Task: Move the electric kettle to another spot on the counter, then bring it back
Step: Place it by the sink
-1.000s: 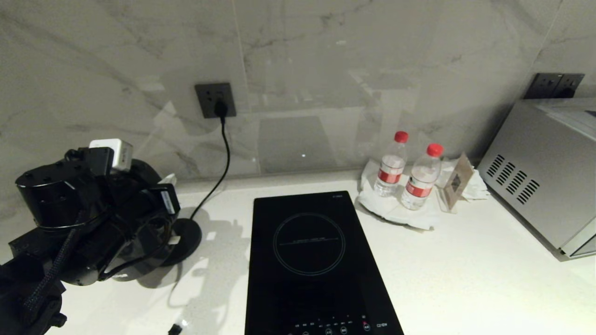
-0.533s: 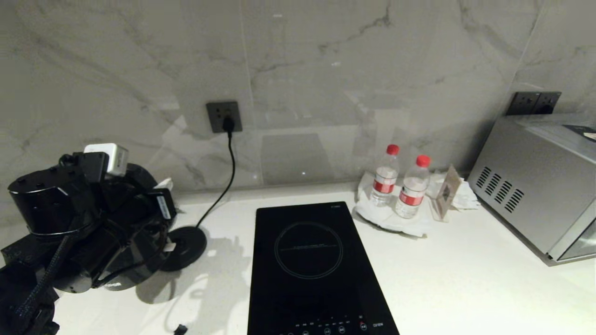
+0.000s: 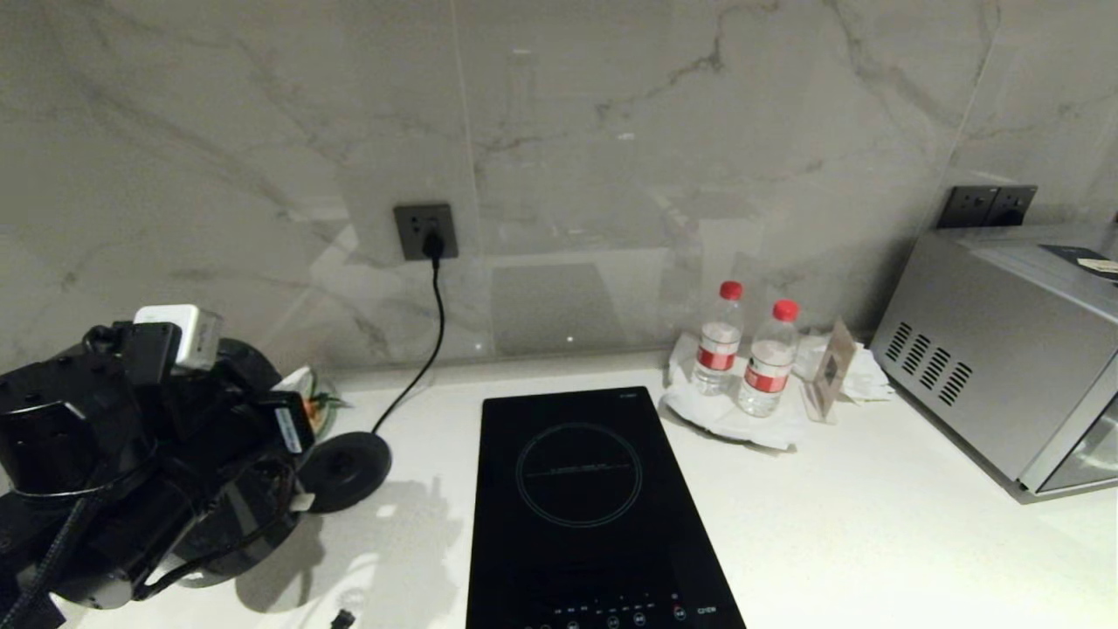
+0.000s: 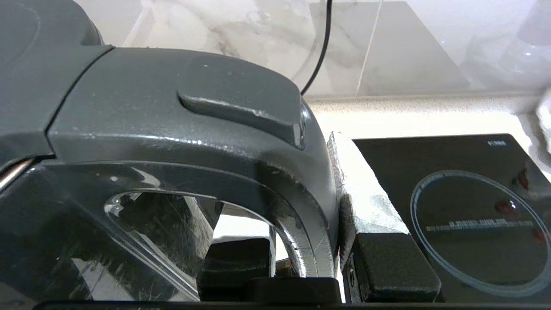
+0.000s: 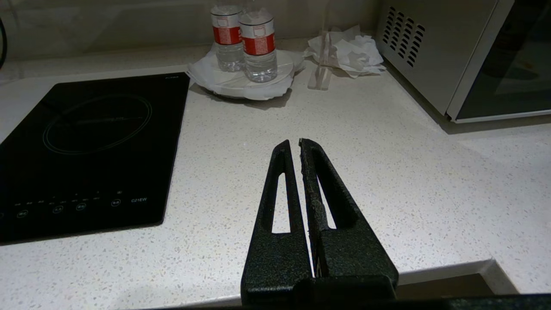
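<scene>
The left gripper (image 4: 340, 241) is clamped on the handle (image 4: 241, 142) of the electric kettle (image 3: 231, 515), holding it at the left end of the counter (image 3: 873, 524), just in front of its round base (image 3: 345, 470). The job here, by the look of it, is a level carry, well clear of the cord (image 3: 419, 367) and the hob (image 3: 581, 507). The right gripper (image 5: 298, 148) hangs over the counter's front edge, fingers together and empty.

Clamping the electric kettle (image 4: 172, 125) handle in the left gripper (image 4: 340, 215). Lying just beside it: round base disc (image 3: 345, 470) with its cord (image 3: 428, 341), blocking low passage. Beyond that, flat hob (image 3: 581, 498). Standing well apart past the hob: two bottles (image 3: 742, 362), microwave (image 3: 1004, 349). Leaving open counter (image 3: 873, 524) between.
</scene>
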`<state>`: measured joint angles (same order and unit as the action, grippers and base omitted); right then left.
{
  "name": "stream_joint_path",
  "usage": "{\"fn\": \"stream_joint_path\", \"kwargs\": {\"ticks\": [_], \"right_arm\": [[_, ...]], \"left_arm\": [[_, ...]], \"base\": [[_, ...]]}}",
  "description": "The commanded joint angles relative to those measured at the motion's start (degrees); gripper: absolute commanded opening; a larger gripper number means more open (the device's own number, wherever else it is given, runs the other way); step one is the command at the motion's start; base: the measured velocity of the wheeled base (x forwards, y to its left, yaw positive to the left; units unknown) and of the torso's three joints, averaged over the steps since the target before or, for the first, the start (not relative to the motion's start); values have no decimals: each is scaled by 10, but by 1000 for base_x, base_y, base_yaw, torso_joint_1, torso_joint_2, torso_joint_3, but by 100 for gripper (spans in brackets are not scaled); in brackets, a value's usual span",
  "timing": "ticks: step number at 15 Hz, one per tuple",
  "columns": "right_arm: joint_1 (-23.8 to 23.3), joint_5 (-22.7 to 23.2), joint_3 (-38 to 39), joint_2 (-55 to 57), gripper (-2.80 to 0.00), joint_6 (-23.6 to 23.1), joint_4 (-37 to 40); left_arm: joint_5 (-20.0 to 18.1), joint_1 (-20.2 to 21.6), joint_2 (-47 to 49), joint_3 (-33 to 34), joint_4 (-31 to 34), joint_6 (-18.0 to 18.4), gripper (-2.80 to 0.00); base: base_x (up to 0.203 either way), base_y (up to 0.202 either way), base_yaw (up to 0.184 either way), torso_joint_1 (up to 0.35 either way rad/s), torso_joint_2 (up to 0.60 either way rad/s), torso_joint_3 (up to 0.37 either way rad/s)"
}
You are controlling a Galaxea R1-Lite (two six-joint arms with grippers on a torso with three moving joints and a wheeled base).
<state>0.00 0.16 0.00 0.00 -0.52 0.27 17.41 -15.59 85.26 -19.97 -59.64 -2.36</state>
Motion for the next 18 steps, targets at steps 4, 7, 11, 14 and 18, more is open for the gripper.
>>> {"fn": "stream_joint_path", "kwargs": {"ticks": [4,7,11,14,18], "right_arm": [[0,0,0,0,-280,0,0],[0,0,0,0,-280,0,0],[0,0,0,0,-280,0,0],[0,0,0,0,-280,-1,0],[0,1,0,0,-280,-3,0]], "left_arm": [[-1,-17,-122,73,35,-1,-280],[2,-17,-165,94,50,-1,-280],[3,-14,-205,90,110,-2,-280],[3,-15,-204,91,110,-2,-280],[3,-15,-205,93,110,-3,-280]], "base": [[0,0,0,0,0,0],[0,0,0,0,0,0],[0,0,0,0,0,0],[0,0,0,22,-29,-30],[0,0,0,126,-295,-159]]}}
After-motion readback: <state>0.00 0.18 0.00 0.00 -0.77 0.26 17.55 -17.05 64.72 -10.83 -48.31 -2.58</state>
